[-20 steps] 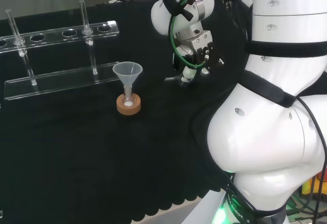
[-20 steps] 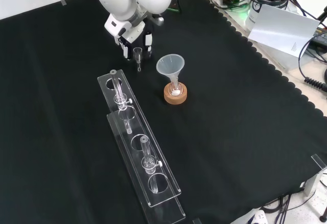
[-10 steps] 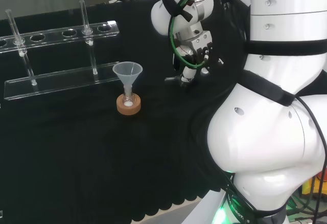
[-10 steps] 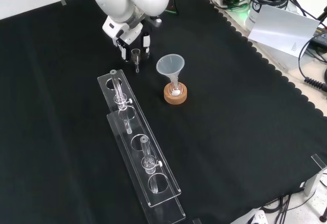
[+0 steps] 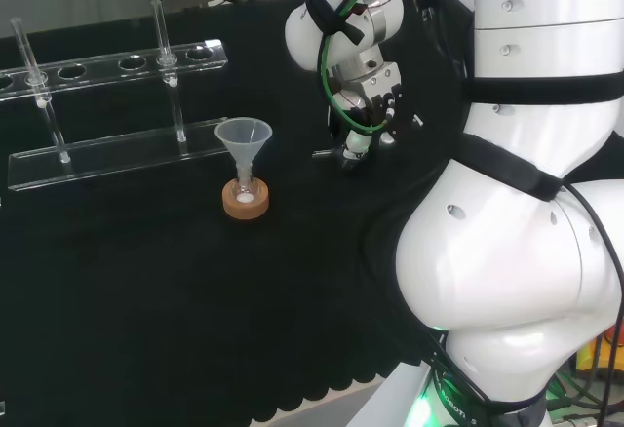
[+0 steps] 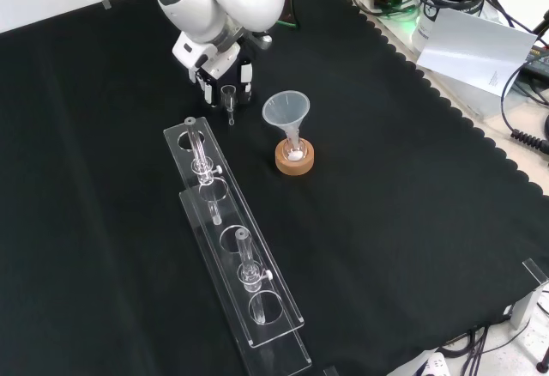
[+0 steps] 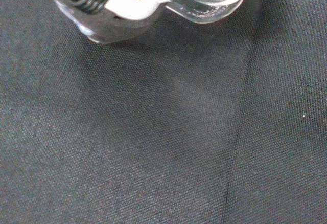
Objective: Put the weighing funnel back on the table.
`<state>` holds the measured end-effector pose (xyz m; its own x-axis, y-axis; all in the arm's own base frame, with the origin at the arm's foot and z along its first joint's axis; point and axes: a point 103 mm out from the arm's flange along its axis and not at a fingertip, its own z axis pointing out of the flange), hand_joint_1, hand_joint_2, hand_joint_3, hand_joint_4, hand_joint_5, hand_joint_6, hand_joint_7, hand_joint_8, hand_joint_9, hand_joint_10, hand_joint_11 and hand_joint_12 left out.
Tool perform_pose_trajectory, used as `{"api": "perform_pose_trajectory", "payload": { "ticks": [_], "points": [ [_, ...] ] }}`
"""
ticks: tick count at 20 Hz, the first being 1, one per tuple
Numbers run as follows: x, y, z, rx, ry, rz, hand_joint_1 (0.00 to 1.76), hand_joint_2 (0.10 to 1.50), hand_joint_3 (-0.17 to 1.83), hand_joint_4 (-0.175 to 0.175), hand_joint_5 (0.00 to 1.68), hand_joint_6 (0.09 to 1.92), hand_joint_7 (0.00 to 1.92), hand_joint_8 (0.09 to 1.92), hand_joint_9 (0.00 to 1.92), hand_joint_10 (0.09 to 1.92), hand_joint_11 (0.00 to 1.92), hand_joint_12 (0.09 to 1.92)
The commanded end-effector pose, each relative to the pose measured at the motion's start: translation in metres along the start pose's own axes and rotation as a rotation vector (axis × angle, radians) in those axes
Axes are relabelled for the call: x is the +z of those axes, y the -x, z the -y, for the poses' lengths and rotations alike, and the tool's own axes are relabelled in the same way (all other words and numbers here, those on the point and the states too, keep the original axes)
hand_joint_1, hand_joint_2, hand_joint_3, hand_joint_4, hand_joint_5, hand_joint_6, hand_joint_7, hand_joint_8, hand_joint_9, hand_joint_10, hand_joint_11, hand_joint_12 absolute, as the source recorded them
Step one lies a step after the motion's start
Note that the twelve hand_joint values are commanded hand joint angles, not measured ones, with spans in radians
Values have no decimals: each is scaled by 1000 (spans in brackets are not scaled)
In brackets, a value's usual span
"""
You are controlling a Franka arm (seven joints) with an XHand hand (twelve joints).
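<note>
Robot hand [image 6: 221, 74] pinches the weighing funnel [image 6: 229, 98], stem about level, low over the table [image 6: 412, 187] beside the funnel [image 6: 286, 108]. Whether the stem touches the cloth is unclear. The wrist view cuts off its clear rim.

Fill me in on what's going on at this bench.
The arm's hand holds the weighing funnel, a small clear piece, stem about level, low over the black cloth. In the front view it is just beyond the end of the clear test tube rack, left of the funnel standing in its flask on a cork ring. It is not yet released; whether its stem touches the cloth is unclear.
</note>
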<state>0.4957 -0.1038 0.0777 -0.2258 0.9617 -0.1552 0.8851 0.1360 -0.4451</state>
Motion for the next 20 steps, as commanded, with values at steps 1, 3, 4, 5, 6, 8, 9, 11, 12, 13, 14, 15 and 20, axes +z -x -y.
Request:
{"api": "perform_pose_trajectory", "payload": {
  "ticks": [1, 3, 4, 5, 6, 8, 9, 11, 12, 13, 14, 15, 20],
  "points": [
    [-1, 2, 2, 5, 1, 2, 1006, 1030, -8, 91, 900, 792, 872, 519, 1170, 87, 782, 1048],
    [0, 1, 3, 8, 3, 4, 970, 1025, -55, 42, 746, 736, 701, 613, 1071, 87, 626, 1138],
    [0, 1, 3, 11, 1, 5, 954, 1026, -75, 29, 674, 714, 634, 630, 1022, 87, 557, 1180],
    [1, 7, 5, 13, 1, -4, 941, 1031, -97, 20, 618, 694, 582, 640, 981, 87, 496, 1218],
    [1, 8, 5, 14, -7, -3, 932, 1042, -129, 14, 578, 675, 544, 649, 953, 87, 453, 1246],
    [1, 6, 5, 16, -13, 12, 922, 1054, -164, 3, 517, 644, 498, 653, 917, 87, 409, 1268],
    [0, 3, 5, 17, -17, 16, 919, 1055, -170, -1, 494, 632, 485, 652, 908, 87, 398, 1271],
    [0, 0, 4, 18, -24, 25, 913, 1055, -175, -6, 465, 612, 467, 650, 894, 87, 385, 1273],
    [0, 0, 4, 19, -23, 31, 910, 1054, -175, -8, 461, 596, 461, 650, 889, 87, 379, 1277],
    [-1, -1, 5, 18, -21, 37, 907, 1053, -175, -9, 456, 582, 457, 651, 883, 87, 375, 1281],
    [-3, -1, 5, 20, -17, 40, 905, 1052, -175, -11, 447, 568, 450, 650, 876, 87, 370, 1282],
    [-5, 0, 7, 20, -10, 40, 902, 1050, -175, -14, 435, 555, 442, 648, 869, 87, 365, 1282],
    [-23, 2, 14, 24, 12, 33, 893, 1041, -175, -30, 383, 405, 395, 658, 834, 87, 345, 1291]
  ]
}}
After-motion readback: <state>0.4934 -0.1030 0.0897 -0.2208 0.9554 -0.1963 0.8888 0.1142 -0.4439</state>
